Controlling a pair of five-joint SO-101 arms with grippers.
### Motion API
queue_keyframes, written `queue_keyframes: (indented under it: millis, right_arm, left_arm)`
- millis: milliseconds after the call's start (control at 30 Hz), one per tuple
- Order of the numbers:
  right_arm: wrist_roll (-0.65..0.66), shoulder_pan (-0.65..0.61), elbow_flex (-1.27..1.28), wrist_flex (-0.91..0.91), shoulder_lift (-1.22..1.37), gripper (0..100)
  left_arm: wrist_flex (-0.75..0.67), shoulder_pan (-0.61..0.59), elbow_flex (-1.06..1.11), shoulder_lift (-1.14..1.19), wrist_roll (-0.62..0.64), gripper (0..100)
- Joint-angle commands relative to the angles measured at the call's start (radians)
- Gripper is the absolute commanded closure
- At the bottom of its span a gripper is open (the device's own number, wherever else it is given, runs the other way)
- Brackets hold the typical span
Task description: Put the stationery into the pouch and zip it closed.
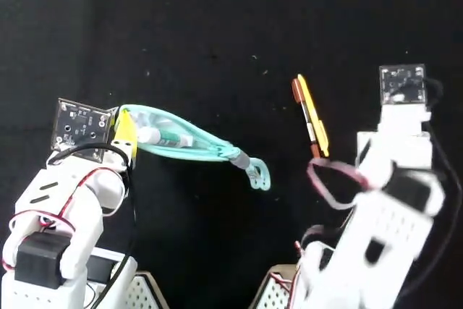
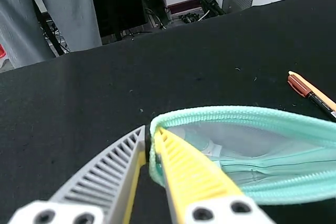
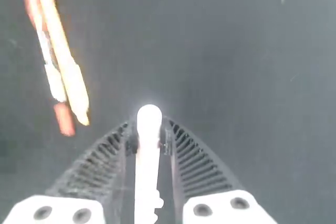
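Observation:
A mint-green pouch [image 1: 189, 144] lies open on the black table [image 1: 217, 41], with a white item [image 1: 155, 135] inside it. My left gripper [image 1: 123, 122] is shut on the pouch's rim at its left end; in the left wrist view the grey and yellow fingers [image 2: 184, 166] pinch the zipper edge of the pouch [image 2: 252, 124]. A yellow pen [image 1: 313, 115] and a brown pen [image 1: 302, 110] lie side by side right of the pouch. My right gripper [image 3: 149, 129] is shut on a white stick-shaped item [image 3: 147, 156], hovering near the two pens [image 3: 58, 51].
The pouch's green loop strap [image 1: 258, 173] trails toward the table's middle. Both arm bases stand at the near edge. Cables and equipment sit beyond the table's far edge [image 2: 131, 3].

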Motion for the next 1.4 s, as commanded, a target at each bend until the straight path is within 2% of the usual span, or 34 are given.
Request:
queue_keyframes:
  millis: [0, 200, 467, 600, 767, 1067, 1367]
  right_arm:
    - [-0.124, -0.103, -0.113, 0.094, -0.22, 98.6]
    - [-0.249, -0.351, -0.371, 0.196, -0.297, 98.6]
    - [-0.361, -0.779, -0.743, 0.373, -0.067, 98.6]
    - [-0.387, -0.961, -0.895, 0.353, 0.008, 98.5]
    - [-0.387, -1.048, -0.977, 0.247, 0.05, 98.5]
    - [-0.387, -1.157, -0.977, 0.038, 0.15, 98.5]
    - [-0.385, -1.26, -0.97, 0.009, 0.262, 98.5]
  left_arm:
    - [0.017, 0.01, 0.174, 0.035, -0.002, 97]
    - [0.015, 0.01, 0.177, 0.035, -0.002, 97]
    - [0.015, 0.01, 0.177, 0.035, -0.002, 97]
    - [0.015, 0.01, 0.177, 0.035, -0.002, 97]
    - [0.015, 0.01, 0.177, 0.035, -0.002, 97]
    - [0.015, 0.01, 0.177, 0.035, -0.002, 97]
    - [0.015, 0.01, 0.176, 0.035, -0.002, 97]
